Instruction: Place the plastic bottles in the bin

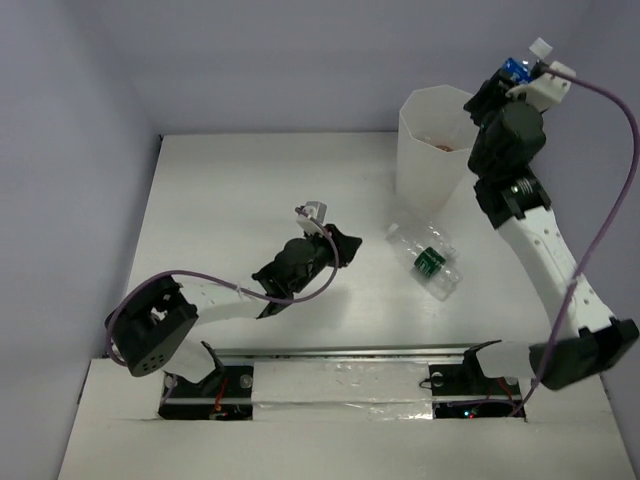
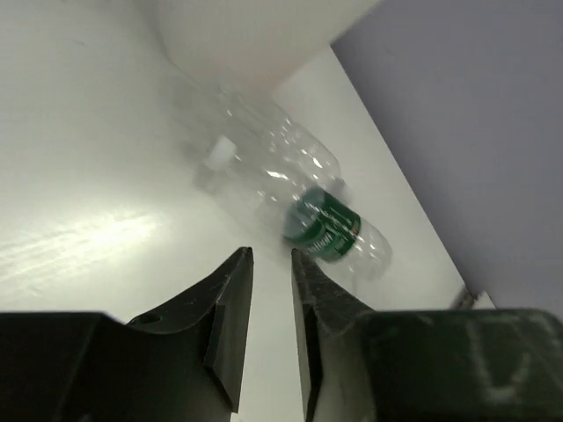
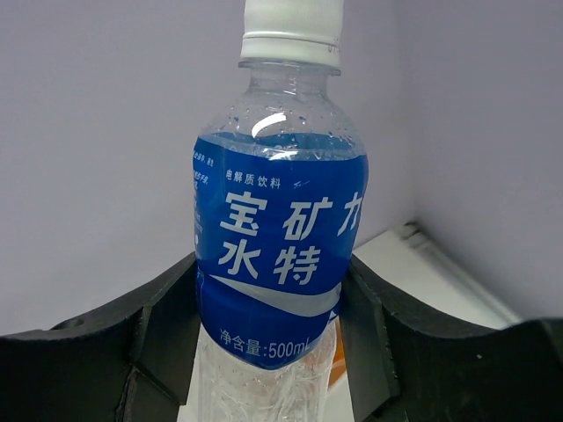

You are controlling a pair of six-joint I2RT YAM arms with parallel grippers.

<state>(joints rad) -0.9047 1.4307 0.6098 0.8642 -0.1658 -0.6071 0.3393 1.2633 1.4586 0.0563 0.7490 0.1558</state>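
Note:
My right gripper [image 1: 512,80] is raised beside the rim of the tall translucent bin [image 1: 425,150], at its right, and is shut on a blue-labelled bottle [image 1: 518,68]. In the right wrist view that bottle [image 3: 277,229], white cap up, sits squeezed in my right gripper [image 3: 273,268]. Something orange shows inside the bin. A green-labelled bottle [image 1: 432,263] lies on the table in front of the bin, with a clear bottle [image 1: 412,238] against it. My left gripper [image 1: 343,242] hangs left of them, its jaws a narrow gap apart and empty. The left wrist view has the green-labelled bottle [image 2: 325,224] just beyond my left gripper [image 2: 271,255].
Purple-grey walls close the table [image 1: 220,220] at the back and sides. A metal rail [image 1: 340,353] runs along the near edge by the arm bases. The right arm's purple cable [image 1: 625,150] loops out to the right.

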